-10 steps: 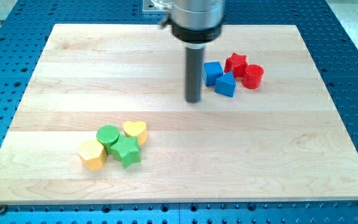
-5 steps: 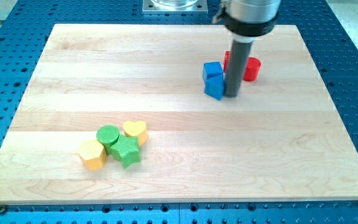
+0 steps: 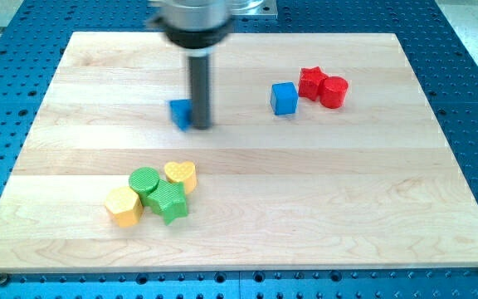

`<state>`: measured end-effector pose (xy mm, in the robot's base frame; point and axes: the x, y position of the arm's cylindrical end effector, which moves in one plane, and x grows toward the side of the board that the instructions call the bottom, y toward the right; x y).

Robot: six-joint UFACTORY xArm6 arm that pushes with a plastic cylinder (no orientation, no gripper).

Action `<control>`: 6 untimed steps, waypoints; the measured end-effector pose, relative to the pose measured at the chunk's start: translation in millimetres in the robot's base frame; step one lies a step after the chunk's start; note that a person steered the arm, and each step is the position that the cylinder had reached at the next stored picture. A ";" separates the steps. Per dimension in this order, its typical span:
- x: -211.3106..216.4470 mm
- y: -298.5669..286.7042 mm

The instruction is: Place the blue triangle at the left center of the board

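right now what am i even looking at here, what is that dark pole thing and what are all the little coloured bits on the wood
The pole is a robot arm's pushing rod. It has no claw and holds nothing; it only slides blocks along the wooden board, which lies on a blue perforated table. There is one camera, looking down at the board from its near edge.

My tip sits against the right side of the blue triangle, a little left of the board's middle.

Toward the view's upper right are a blue cube, a red star and a red cylinder.

At the lower left huddle a green cylinder, a yellow heart, a green star and a yellow hexagon.
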<state>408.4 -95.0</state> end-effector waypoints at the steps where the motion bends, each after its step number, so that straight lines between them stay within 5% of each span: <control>1: -3.9 46.0; 4: -18.8 -113.1; 5: -22.2 -104.4; 6: -35.6 12.1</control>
